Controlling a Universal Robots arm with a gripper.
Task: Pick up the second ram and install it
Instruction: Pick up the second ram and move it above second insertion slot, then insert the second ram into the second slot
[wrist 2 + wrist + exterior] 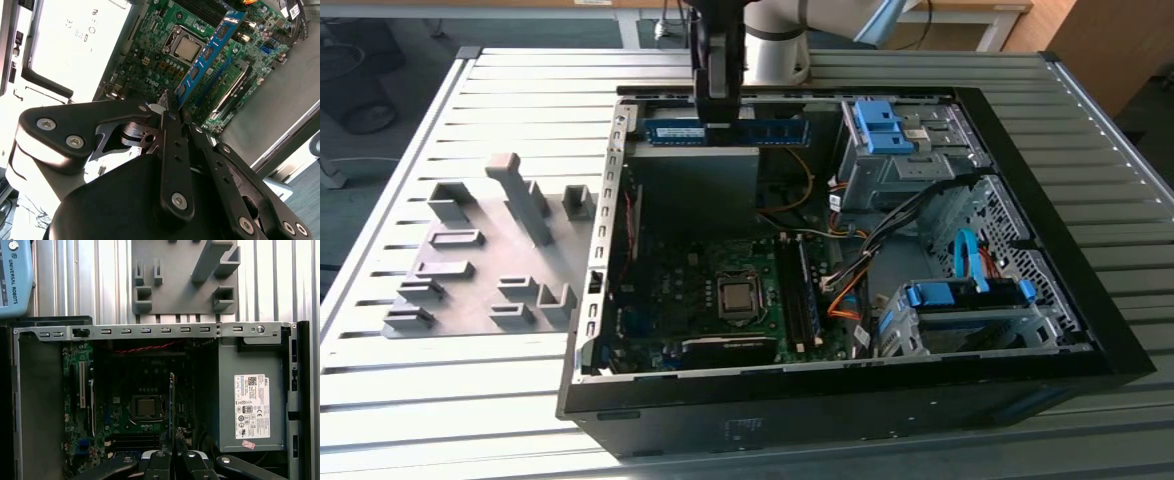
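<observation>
Presently, entries listed from the tool outward.
Gripper (172, 117): fingers pinched near the middle of the second ram, so the stick's ends stay free of them.
Second ram (209, 51): blue board held on edge, sticking out on both sides of the fingertips over the open computer case (1067, 300), clear of the motherboard (165, 65); seen edge-on as a thin line in the first wrist view (172, 405).
Memory slots (235, 82): beyond the stick; one apparently already filled, though hard to confirm.
Holder tray (480, 270): grey, outside the case, well apart from the gripper.
</observation>
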